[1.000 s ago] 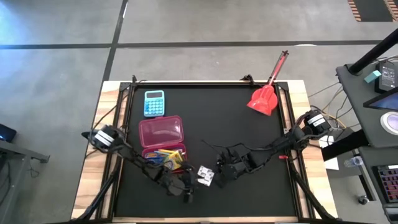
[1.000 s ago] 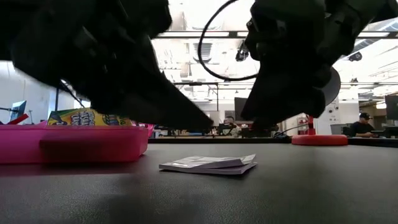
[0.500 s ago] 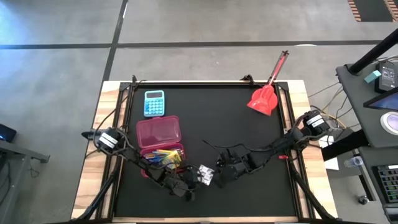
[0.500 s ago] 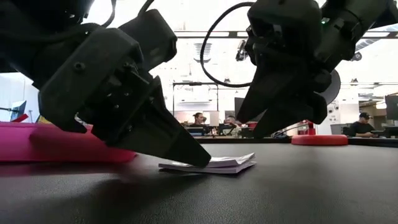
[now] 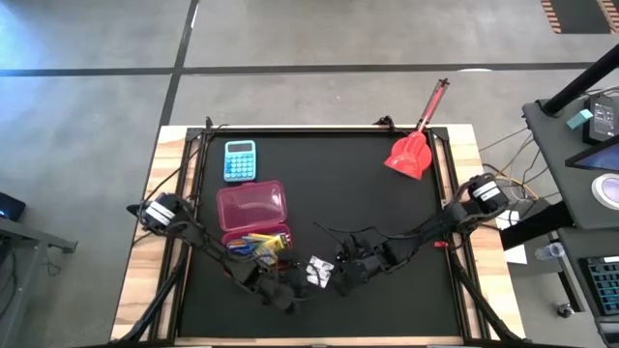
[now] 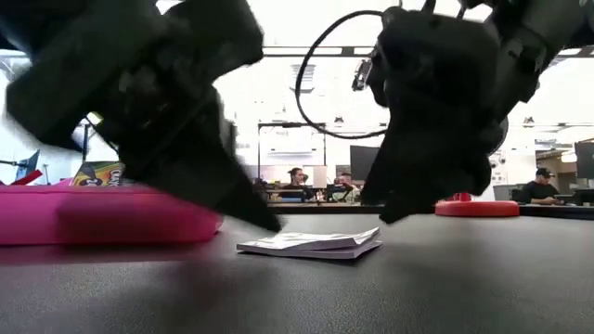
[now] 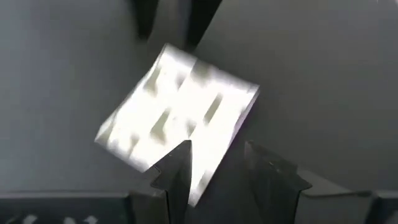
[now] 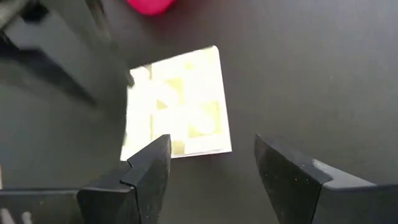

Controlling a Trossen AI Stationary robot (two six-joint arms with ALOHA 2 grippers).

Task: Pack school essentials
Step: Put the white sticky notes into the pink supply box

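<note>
A small white paper pad (image 5: 318,274) lies flat on the black mat (image 6: 309,244). My left gripper (image 7: 221,168) is open and low at the pad's left side (image 6: 264,221), and one fingertip stands over a pad corner. My right gripper (image 8: 221,165) is open, just right of the pad (image 5: 340,277), its fingers hanging above the mat (image 6: 394,209). The open pink pencil box (image 5: 252,205) holds coloured pens and pencils (image 5: 257,242) and a crayon box (image 6: 97,173). My left gripper has one fingertip (image 7: 179,167) over the pad's corner (image 7: 198,180), slanting down from the table's left. Whether it touches the paper cannot be told. The pad lies flat on the mat.
A blue calculator (image 5: 240,159) lies behind the pink box. A red long-handled scoop (image 5: 411,155) sits at the far right corner, its handle over the table's edge. The mat's middle and right show bare surface (image 5: 368,213). People sit in the room beyond (image 6: 538,190).
My left gripper came down toward the pad and set a fingertip at its left edge half a second ago. It has since drawn back toward the table's left and risen a little. The pad has stayed where it was. My right gripper has hardly moved.
</note>
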